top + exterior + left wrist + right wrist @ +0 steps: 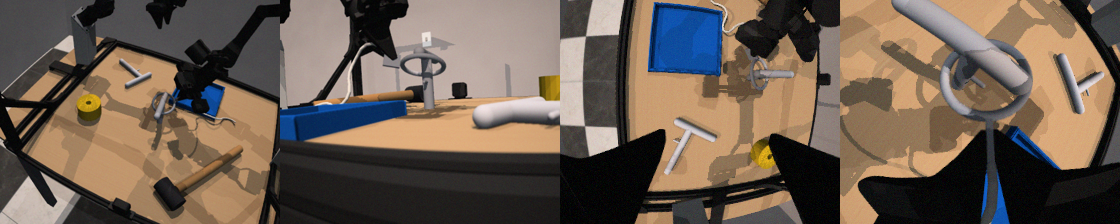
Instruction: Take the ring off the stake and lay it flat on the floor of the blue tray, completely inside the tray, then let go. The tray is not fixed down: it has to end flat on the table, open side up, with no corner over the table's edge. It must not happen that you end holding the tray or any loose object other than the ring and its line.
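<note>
The grey ring [152,102] [444,66] [945,85] is around the stake's post, under the crossbar, well above the table. The T-shaped stake [161,106] [429,93] [780,74] [960,40] stands upright. A thin cord [350,73] [990,145] runs from the ring. My right gripper [396,58] [989,135] is shut on it close beside the ring; the cord's far end hangs beyond the fingers. The blue tray [216,96] [353,119] [685,40] is flat, open side up, beneath the right arm. My left gripper [163,25] [719,137] is open and empty, high up.
A second T-shaped grey piece [138,80] [501,112] [695,130] [1071,85] lies near the tray. A yellow cylinder [89,112] [760,154] stands farther off. A mallet [210,172] with a black head lies on the stake's other side. Dark rails border the table.
</note>
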`<state>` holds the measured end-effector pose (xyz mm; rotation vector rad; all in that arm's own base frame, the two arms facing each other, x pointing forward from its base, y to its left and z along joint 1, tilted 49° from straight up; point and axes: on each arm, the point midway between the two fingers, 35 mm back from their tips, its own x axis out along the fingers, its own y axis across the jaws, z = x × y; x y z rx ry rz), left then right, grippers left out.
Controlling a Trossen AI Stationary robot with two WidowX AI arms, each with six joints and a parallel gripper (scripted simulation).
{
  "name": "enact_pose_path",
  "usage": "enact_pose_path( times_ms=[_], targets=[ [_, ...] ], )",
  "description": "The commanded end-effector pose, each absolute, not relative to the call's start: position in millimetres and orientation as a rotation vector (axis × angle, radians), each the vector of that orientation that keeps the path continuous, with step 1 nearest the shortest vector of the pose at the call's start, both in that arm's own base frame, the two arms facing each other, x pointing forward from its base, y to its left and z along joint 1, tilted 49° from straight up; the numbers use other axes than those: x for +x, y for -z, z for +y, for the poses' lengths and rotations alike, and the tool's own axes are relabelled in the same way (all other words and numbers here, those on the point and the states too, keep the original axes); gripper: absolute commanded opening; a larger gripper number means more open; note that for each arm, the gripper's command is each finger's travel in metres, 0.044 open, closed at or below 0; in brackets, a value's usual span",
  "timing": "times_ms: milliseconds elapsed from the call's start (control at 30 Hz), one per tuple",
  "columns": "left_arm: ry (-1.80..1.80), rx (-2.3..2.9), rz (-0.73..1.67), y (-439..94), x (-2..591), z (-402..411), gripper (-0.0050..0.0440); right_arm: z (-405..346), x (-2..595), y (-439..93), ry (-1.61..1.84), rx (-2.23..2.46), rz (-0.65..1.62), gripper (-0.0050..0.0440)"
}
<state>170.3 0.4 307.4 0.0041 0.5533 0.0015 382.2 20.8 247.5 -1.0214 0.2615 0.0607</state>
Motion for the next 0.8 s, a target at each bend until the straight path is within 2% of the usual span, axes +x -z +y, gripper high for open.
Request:
enact_pose_path(
  times_ms=[0,767],
  targets=[
    [0.000,0.000,0.554,-307.3,169.9,0.0,0.0400,20.2,380.3,-251.6,-0.073,-1.007,0.252,0.0000],
    [0.000,0.000,0.554,-307.3,169.9,0.0,0.0400,22.6,374.9,-256.4,-0.072,-1.008,0.252,0.0000]
  ],
)
